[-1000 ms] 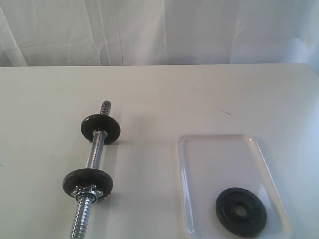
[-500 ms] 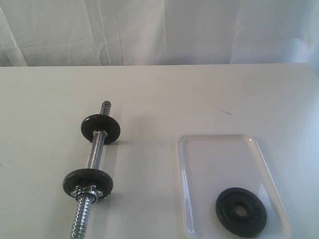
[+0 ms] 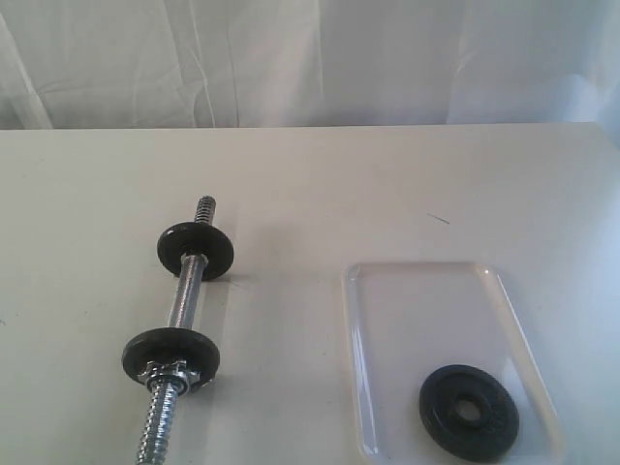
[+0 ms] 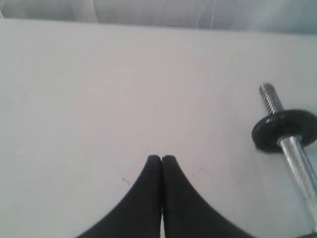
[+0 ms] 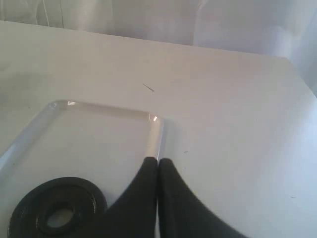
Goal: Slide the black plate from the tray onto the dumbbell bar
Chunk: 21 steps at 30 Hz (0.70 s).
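Observation:
The black plate (image 3: 469, 412) (image 5: 57, 208) lies flat in the near part of the translucent tray (image 3: 426, 291) (image 5: 99, 111) at the right. The chrome dumbbell bar (image 3: 184, 295) (image 4: 297, 158) lies on the table at the left, with two black discs (image 3: 195, 250) (image 3: 170, 356) on it and a chrome collar nut (image 3: 167, 373) by the nearer one. My left gripper (image 4: 161, 158) is shut and empty above bare table beside the bar's far end. Shut and empty too, my right gripper (image 5: 158, 161) hovers over the tray's edge, beside the plate. Neither gripper shows in the exterior view.
The white table (image 3: 387, 174) runs back to a white curtain (image 3: 310, 58). A small dark mark (image 3: 438, 218) (image 5: 148, 88) lies on the table beyond the tray.

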{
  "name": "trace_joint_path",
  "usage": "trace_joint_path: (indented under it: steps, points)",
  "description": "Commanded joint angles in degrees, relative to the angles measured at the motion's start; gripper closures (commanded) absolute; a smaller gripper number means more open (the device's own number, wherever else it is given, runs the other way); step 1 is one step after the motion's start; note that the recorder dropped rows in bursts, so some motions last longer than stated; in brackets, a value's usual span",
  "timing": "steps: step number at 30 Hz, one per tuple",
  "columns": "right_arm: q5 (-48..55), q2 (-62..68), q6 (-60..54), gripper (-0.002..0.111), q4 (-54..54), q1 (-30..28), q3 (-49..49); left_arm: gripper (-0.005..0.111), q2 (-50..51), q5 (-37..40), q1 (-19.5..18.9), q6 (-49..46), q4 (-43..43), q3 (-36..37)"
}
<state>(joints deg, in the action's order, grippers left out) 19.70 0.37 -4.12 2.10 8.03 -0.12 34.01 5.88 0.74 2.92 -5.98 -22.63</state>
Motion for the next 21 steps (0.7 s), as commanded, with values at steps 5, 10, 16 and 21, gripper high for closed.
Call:
trace_joint_path:
  steps: [5,10,16,21]
  points:
    - [-0.46,-0.37,-0.17,0.108,-0.37,0.23,0.12,0.107,20.64,13.09,2.22,-3.24,-2.89,-11.95]
    - [-0.46,-0.37,-0.17,0.108,-0.26,0.23,0.12,0.107,28.55,11.29,9.03,-6.57,-5.51,-16.14]
    - [-0.46,-0.37,-0.17,0.108,-0.26,0.23,0.12,0.107,37.54,7.11,17.44,-4.97,-5.74,-21.38]
    - [-0.46,-0.37,-0.17,0.108,-0.26,0.23,0.12,0.107,45.48,7.84,20.00,-2.50,-5.74,-29.29]
